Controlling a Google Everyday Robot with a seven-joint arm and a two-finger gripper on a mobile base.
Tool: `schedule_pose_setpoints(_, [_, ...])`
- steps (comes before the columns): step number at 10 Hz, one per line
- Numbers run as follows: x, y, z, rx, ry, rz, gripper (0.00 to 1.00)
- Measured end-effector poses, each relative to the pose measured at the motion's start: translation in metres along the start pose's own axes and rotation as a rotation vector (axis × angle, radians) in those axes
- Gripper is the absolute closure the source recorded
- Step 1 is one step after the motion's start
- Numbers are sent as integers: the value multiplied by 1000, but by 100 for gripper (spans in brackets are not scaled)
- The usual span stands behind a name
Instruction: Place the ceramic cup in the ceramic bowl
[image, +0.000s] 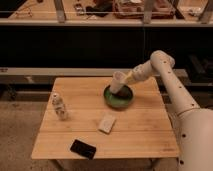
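Note:
The small white ceramic cup (118, 82) is tilted, its lower end above the dark green ceramic bowl (118, 98) at the back right of the wooden table (140, 135). My gripper (126, 78) is at the cup's upper right side, reaching in from the right on the white arm (165, 75). The cup hides the middle of the bowl, but a dark brown item still shows inside it.
A white bottle-shaped figure with dark marks (59, 106) stands at the table's left. A pale flat packet (106, 123) lies in the middle, and a black flat object (83, 148) near the front edge. Dark shelving runs behind the table.

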Motion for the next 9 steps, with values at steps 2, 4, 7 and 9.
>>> schedule_pose_setpoints(2, [-9, 10, -1, -7, -5, -11, 89])
schedule_pose_setpoints(4, [-18, 13, 0, -15, -2, -44, 89])
schedule_pose_setpoints(7, [-27, 17, 0, -37, 19, -99, 89])
schedule_pose_setpoints(9, [-33, 15, 1, -39, 20, -117, 89])
